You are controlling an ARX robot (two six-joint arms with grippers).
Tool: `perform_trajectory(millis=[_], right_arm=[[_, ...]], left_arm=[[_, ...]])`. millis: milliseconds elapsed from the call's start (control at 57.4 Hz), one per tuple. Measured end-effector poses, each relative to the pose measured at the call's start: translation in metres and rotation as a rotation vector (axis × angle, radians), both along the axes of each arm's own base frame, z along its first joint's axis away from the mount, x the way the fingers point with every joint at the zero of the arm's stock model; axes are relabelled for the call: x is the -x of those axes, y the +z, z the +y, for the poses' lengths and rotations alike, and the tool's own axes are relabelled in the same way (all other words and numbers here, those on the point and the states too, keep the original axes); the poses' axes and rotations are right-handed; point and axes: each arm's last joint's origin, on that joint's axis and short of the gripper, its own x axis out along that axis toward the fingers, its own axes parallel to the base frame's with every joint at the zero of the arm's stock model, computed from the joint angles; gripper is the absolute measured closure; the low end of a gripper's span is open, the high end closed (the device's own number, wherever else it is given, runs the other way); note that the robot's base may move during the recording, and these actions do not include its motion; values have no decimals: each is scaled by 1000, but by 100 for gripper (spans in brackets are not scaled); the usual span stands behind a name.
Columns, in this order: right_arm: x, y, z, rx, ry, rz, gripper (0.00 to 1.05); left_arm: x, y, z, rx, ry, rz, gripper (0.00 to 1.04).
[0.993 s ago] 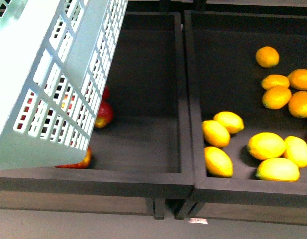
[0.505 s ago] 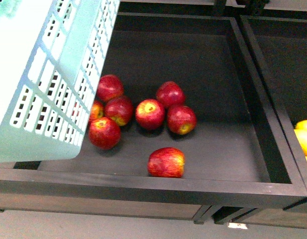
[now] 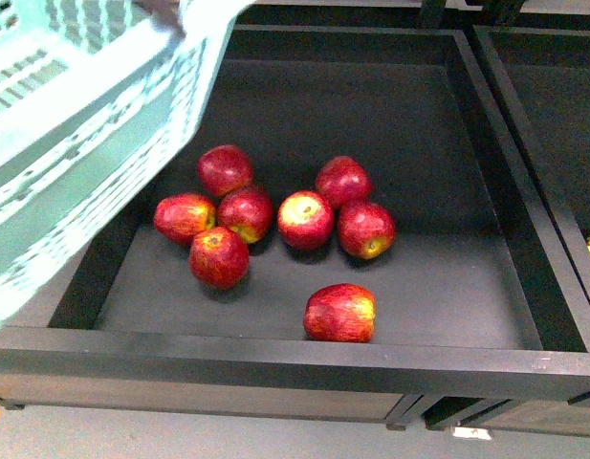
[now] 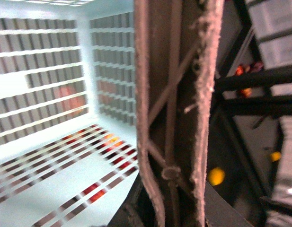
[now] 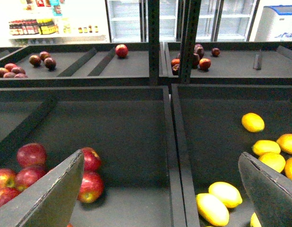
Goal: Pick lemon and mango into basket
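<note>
Turquoise slotted plastic basket (image 3: 84, 172) tilted above round red apples (image 3: 305, 219); right gripper (image 5: 161, 156) wide, empty; left gripper: holding the basket

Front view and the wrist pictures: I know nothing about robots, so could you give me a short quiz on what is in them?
1. Count: in the front view, how many apples lie in the black bin?
2. True or false: the right fingers are closed around a lemon.
3. Pick one. In the front view the basket is:
A) standing flat on the bin floor
B) raised and tilted above the bin
C) full of lemons

Key:
1. Eight.
2. False. The fingers stand wide apart with nothing between them.
3. B.
</note>
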Motion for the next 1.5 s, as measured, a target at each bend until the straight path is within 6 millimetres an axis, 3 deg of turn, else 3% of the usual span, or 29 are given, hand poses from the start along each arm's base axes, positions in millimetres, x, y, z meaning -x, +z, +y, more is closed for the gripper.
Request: perform_trajectory(millis=[209,331,400,557,679,888,1410,1498], right_arm=[[0,0,0,0,0,0,9],[0,0,0,0,1,0,9],[0,0,0,0,1,0,9],[0,0,0,0,1,0,9],[0,0,0,0,0,0,9],[0,0,0,0,1,0,9],[0,0,0,0,0,2,9],[-8,-1,-10,-130,-50,195,9]], left_arm=[[-62,-11,-30,-103,-161,3,99],[-92,-7,-61,-75,-277,-22,99],[-107,-4,-93,-49,-401,-43,99],[-109,6,-153,54,-604,-66,99],[-102,9,-177,156,-645,-42,99],[-91,15,-198,205,-695,-70,99],[-90,15,-200,206,-699,-70,99],[-90,15,-200,206,-699,-70,99]])
